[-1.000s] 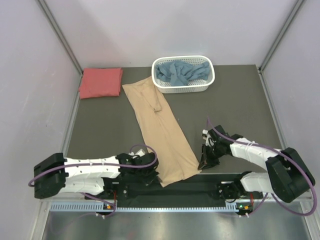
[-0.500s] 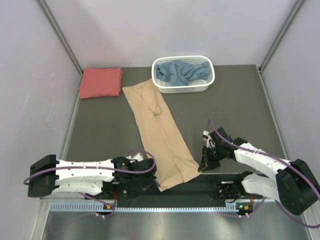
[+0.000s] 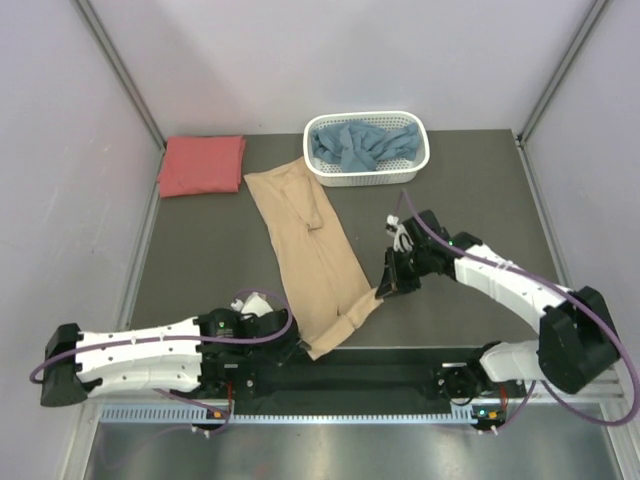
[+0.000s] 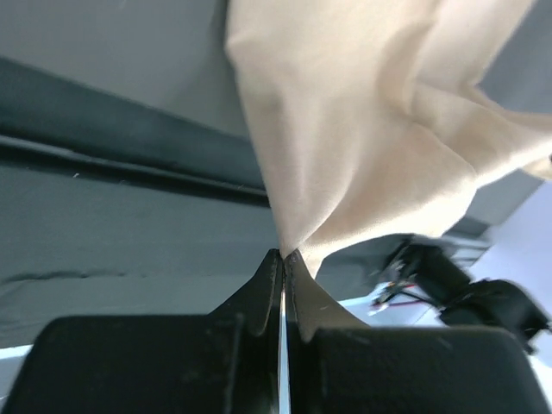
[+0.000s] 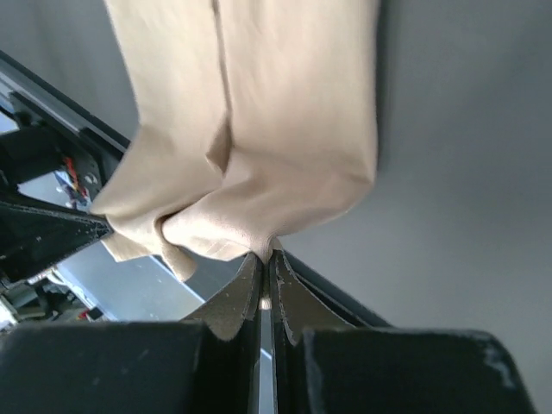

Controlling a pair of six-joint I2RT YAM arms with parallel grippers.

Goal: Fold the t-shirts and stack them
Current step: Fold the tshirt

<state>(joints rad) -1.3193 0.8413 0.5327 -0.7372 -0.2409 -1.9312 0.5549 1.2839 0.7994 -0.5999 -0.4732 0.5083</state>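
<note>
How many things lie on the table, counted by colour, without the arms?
Tan t-shirt: 1
Coral-red t-shirt: 1
Dusty blue t-shirt: 1
White basket: 1
Total: 4

The tan t-shirt (image 3: 312, 245), the coral-red t-shirt (image 3: 202, 165) and the dusty blue t-shirt (image 3: 360, 143) are all plain; the basket (image 3: 365, 179) is white with a lattice pattern, the table (image 3: 485, 195) dark grey
</note>
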